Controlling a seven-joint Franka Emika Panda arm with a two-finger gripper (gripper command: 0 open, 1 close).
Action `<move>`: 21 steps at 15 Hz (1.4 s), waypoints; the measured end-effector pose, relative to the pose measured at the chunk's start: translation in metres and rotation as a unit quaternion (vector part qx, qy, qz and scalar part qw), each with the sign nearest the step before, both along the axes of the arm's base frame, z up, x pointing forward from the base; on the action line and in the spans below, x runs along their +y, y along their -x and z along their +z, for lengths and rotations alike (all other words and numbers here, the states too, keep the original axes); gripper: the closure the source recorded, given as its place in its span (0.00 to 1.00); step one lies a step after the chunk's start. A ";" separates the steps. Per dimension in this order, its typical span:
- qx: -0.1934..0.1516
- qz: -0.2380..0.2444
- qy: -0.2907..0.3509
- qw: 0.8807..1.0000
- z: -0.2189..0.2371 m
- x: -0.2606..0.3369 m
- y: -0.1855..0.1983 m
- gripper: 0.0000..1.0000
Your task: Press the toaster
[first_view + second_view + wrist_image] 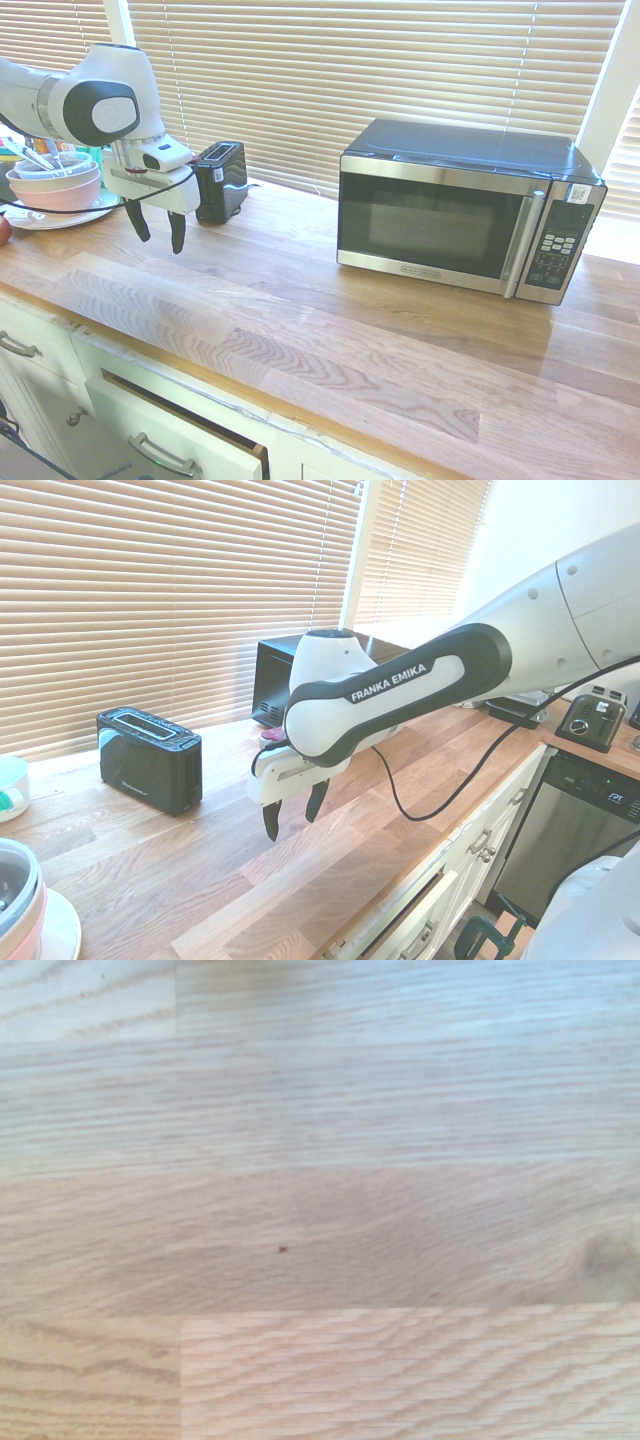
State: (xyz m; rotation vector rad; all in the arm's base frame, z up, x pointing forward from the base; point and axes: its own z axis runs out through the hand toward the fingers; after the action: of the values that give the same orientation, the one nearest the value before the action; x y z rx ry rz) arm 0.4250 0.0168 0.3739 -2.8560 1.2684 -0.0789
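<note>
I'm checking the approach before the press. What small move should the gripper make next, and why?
Probably shift the gripper sideways toward the small glossy black toaster. The open fingers hang over bare wooden countertop, beside the toaster and apart from it, and the wrist view shows only wood.

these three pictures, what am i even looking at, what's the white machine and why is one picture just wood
The white machine is a robot arm; at its end sits a two-finger gripper, its dark fingers pointing down, apart and empty, above a wooden countertop. Two pictures come from cameras standing in the room, on opposite sides of the arm. The third comes from a camera on the arm's wrist looking straight down, so it shows only the wood grain below.

On the counter by the window blinds stand a small black toaster, which the arm is meant to press, and a much larger microwave. Stacked bowls sit on a plate at one end. The gripper is near the toaster but not touching it.
</note>
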 end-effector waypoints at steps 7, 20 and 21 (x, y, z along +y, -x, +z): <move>-0.077 0.018 0.020 0.997 0.015 -0.001 -0.014 0.00; -0.197 0.141 0.039 0.969 0.065 0.067 -0.074 0.00; -0.199 0.142 0.041 0.969 0.062 0.070 -0.084 0.00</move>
State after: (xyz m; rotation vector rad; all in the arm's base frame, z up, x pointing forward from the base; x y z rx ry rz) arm 0.5092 0.0865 0.4361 -2.8478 0.7924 -0.6745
